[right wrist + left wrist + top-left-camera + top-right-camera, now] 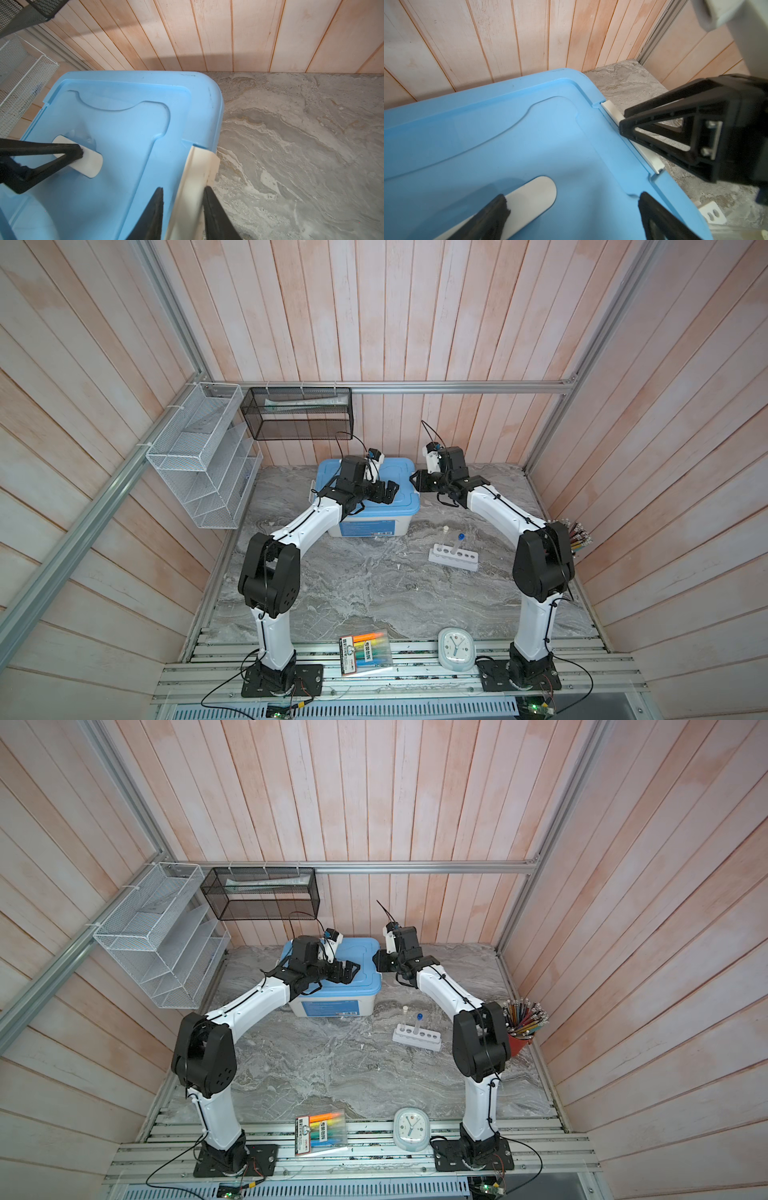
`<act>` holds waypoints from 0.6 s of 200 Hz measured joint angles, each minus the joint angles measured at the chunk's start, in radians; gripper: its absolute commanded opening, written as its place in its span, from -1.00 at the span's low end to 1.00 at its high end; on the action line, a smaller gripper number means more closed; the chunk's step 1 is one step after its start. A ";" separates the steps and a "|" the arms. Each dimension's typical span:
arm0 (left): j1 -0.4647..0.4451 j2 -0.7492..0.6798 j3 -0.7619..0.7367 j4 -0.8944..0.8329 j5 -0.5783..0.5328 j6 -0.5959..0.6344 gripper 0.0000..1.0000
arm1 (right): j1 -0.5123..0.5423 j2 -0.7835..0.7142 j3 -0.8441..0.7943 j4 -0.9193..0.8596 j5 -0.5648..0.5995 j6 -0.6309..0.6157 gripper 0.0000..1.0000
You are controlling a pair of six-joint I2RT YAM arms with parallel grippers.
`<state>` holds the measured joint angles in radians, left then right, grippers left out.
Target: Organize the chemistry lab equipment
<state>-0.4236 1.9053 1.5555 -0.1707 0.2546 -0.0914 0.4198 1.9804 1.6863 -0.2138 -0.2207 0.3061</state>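
Left wall: white wire-mesh tiered shelf [195,456]. Just right of it on the back wall, a black mesh basket [299,414].

At the back of the grey marbled tabletop [353,580] stands a translucent storage box with a light-blue plastic lid [399,472], lid on. The left gripper [385,492] hangs over the lid with its jaws spread wide and nothing between them. In the right wrist view one fingertip lies over the white oblong handle inset [533,195].

Front rail, left of centre: a clear pack of coloured markers [366,651].

The right gripper [182,190] is at the box's right edge. Its jaws are partly closed and straddle the white plastic latch [197,164], one finger on the lid side and one on the outer side. Cannot tell whether they actually pinch it.

Mid-table, well apart from both grippers and in front of the box's right corner: a white six-hole rack [461,561]. A thin clear tube with a white cap [445,536] and a thin clear tube with a blue cap [458,544] stand in holes toward its left end.

Front rail, below the rack: a round white clock [456,649].

Far right, behind the right arm: a red cup of pencils [519,1043].
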 measured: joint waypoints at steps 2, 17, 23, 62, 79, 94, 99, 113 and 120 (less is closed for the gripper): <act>0.000 0.000 0.000 0.000 0.000 0.000 1.00 | 0.000 0.000 0.002 -0.001 0.001 0.000 -0.32; 0.000 0.000 0.000 0.000 0.001 0.000 1.00 | 0.001 0.000 0.003 -0.004 0.003 0.000 -0.32; 0.001 0.000 0.000 0.000 0.002 0.000 1.00 | 0.002 0.000 0.005 -0.005 0.004 0.000 -0.32; 0.005 -0.002 0.000 0.000 0.009 0.000 1.00 | 0.012 0.000 0.025 -0.003 -0.015 -0.003 -0.33; 0.008 -0.005 0.000 -0.002 0.013 -0.003 1.00 | 0.020 0.000 0.026 0.000 -0.024 -0.006 -0.32; 0.018 -0.013 -0.006 -0.005 0.027 -0.010 1.00 | 0.023 0.000 0.026 0.001 -0.031 -0.012 -0.31; 0.024 -0.020 -0.014 -0.005 0.034 -0.014 0.99 | 0.023 0.000 0.026 0.002 -0.032 -0.015 -0.30; 0.050 -0.053 -0.048 0.000 0.057 -0.034 1.00 | 0.023 -0.006 0.022 0.008 -0.035 -0.023 -0.26; 0.067 -0.075 -0.073 0.003 0.067 -0.046 1.00 | 0.022 -0.010 0.018 0.013 -0.039 -0.026 -0.24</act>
<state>-0.3565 1.8301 1.4822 -0.1673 0.3218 -0.1375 0.4416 1.9709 1.7039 -0.2012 -0.2596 0.2806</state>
